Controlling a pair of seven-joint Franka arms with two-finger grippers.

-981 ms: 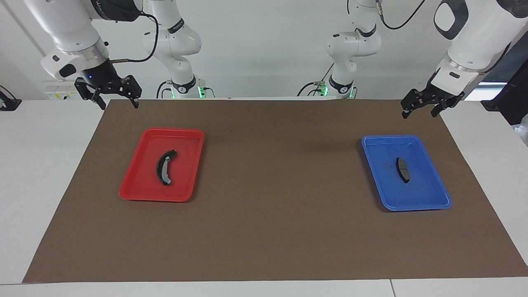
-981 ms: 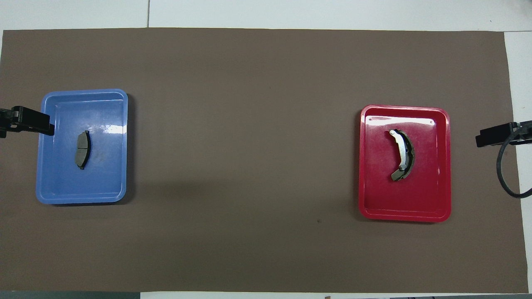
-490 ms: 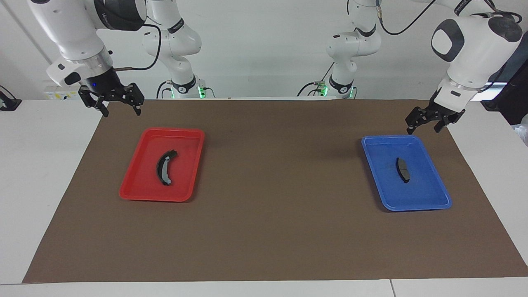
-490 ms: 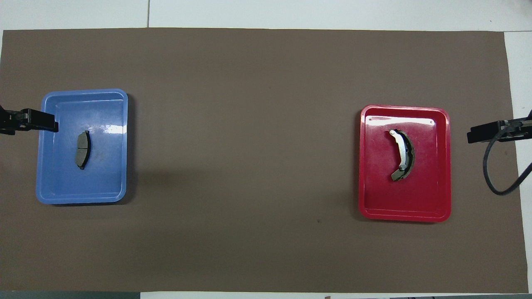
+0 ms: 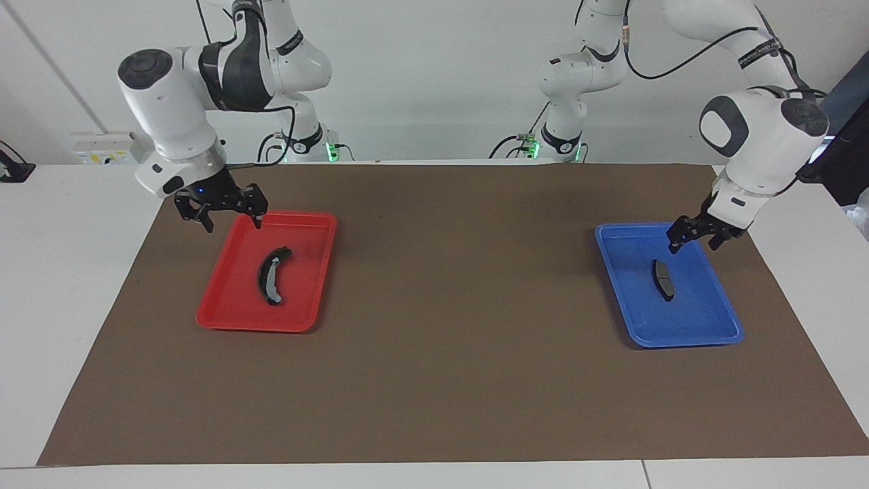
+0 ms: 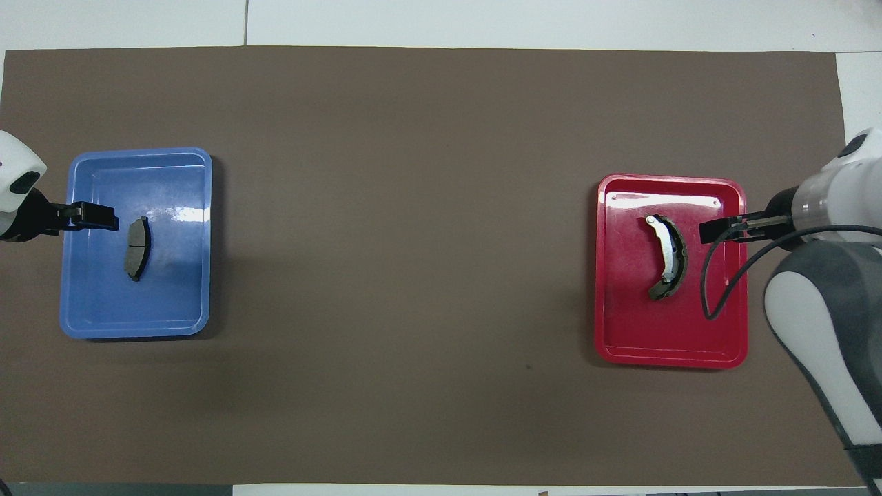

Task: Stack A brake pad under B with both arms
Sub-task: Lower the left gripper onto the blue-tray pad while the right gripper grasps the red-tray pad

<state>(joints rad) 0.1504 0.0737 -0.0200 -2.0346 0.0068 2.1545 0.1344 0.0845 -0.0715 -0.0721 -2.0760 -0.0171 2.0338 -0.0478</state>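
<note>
The A brake pad [image 5: 663,279], short and plain dark grey, lies in the blue tray [image 5: 686,339] toward the left arm's end; it also shows in the overhead view [image 6: 137,248]. B [image 5: 271,275], the long crescent pad with a light grey strip, lies in the red tray [image 5: 224,319] and shows in the overhead view [image 6: 667,256]. My left gripper [image 5: 694,239] is open and empty, low over the blue tray's edge [image 6: 103,217]. My right gripper [image 5: 232,221] is open and empty over the red tray's edge [image 6: 713,229].
Both trays sit on a brown mat [image 5: 461,305] that covers most of the white table. The blue tray [image 6: 138,153] and red tray [image 6: 668,358] are far apart, with bare mat between them.
Both arms have come down and forward from the table's robot-side edge. Each open gripper now hangs over its tray's edge. The pads and trays have not moved.
</note>
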